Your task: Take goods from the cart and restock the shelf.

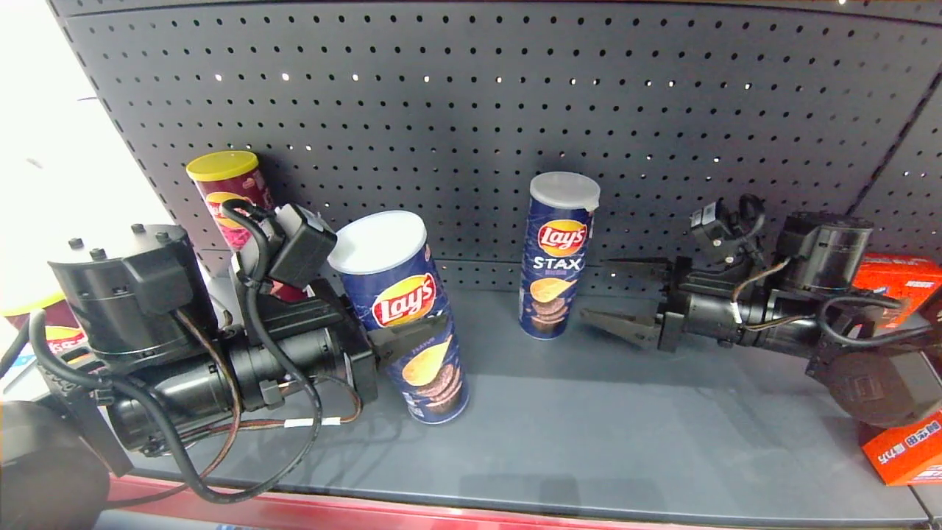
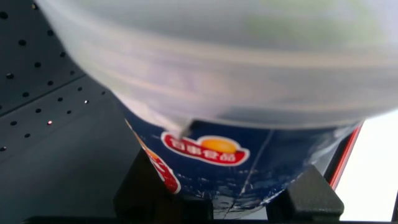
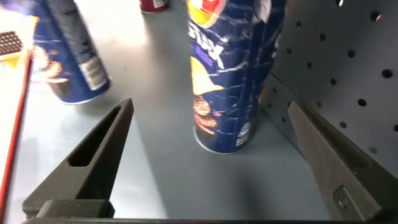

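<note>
A blue chips can (image 1: pixel 406 309) with a white lid leans on the left part of the grey shelf (image 1: pixel 625 442), its base down at the shelf surface. My left gripper (image 1: pixel 412 346) is shut on its middle; in the left wrist view the can (image 2: pixel 249 155) sits between the dark fingers (image 2: pixel 149 186). A second blue chips can (image 1: pixel 557 258) stands upright by the pegboard. My right gripper (image 1: pixel 618 294) hovers open just right of it, and in the right wrist view that can (image 3: pixel 233 74) stands beyond the spread gripper (image 3: pixel 211 109).
A maroon can with a yellow lid (image 1: pixel 232 195) stands at the back left, behind my left arm. Orange boxes (image 1: pixel 898 283) (image 1: pixel 905 442) sit at the right end. The pegboard wall (image 1: pixel 478 110) closes the back, and a red strip (image 1: pixel 368 511) marks the front edge.
</note>
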